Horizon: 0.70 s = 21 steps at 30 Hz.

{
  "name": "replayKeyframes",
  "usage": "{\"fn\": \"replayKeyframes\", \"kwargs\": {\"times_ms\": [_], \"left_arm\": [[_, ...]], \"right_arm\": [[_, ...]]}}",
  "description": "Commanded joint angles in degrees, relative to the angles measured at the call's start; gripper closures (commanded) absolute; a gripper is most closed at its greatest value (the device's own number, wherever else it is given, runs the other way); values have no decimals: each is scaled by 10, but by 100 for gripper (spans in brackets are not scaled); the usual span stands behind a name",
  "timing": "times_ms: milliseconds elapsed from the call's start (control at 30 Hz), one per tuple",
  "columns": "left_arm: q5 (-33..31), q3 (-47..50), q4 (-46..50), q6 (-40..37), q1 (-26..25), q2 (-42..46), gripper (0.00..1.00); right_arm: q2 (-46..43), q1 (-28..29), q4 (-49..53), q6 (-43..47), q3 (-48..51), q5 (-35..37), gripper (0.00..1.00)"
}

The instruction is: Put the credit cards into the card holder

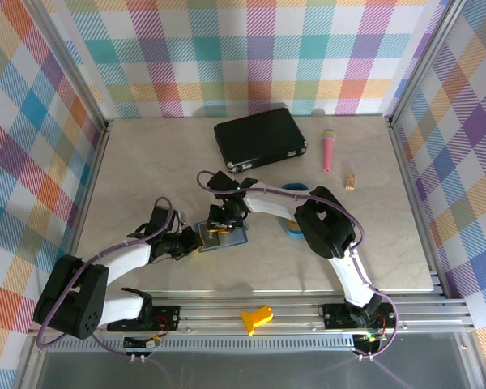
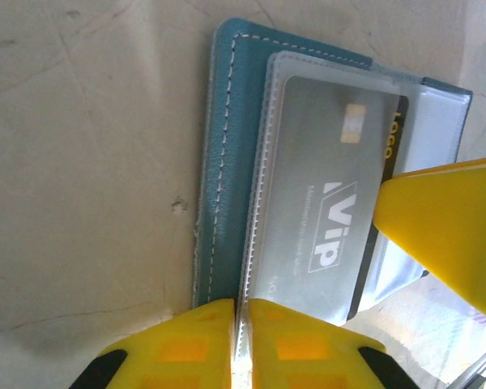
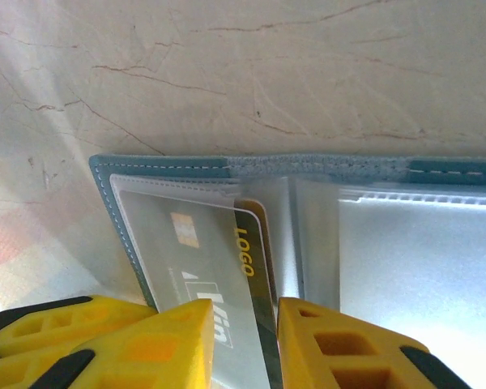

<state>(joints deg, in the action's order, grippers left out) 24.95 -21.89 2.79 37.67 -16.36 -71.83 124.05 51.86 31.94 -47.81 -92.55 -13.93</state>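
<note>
The teal card holder (image 1: 231, 237) lies open on the table, pale clear pockets up. A dark credit card (image 2: 395, 134) with white VIP and yellow LOGO lettering sits mostly inside the outer clear pocket, its LOGO end sticking out. My left gripper (image 2: 241, 324) is shut on that pocket's near edge, by the card holder's teal border (image 2: 227, 146). My right gripper (image 3: 245, 340) stands over the card's bare end (image 3: 251, 243) with a narrow gap between its fingers. One of its yellow fingers (image 2: 445, 227) covers the card's corner. In the top view the left gripper (image 1: 196, 241) and the right gripper (image 1: 221, 220) meet at the holder.
A large black case (image 1: 259, 138) lies at the back. A pink stick-shaped object (image 1: 328, 150) and a small tan piece (image 1: 350, 180) lie to its right. A blue oval tray (image 1: 294, 231) peeks out under the right arm. A yellow part (image 1: 257, 318) sits on the front rail.
</note>
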Motion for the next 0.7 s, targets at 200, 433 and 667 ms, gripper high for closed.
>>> {"fn": "replayKeyframes", "kwargs": {"times_ms": [200,433,667], "left_arm": [[-5,7,4,-12,8,5,91],[-2,11,2,-11,8,23,75],[-11,11,22,0,8,69,66]], "right_arm": [[5,6,-19,-17,9,-30,72],[-3,6,-2,-4,10,-11,72],[-10,6,6,9,11,6,71]]}}
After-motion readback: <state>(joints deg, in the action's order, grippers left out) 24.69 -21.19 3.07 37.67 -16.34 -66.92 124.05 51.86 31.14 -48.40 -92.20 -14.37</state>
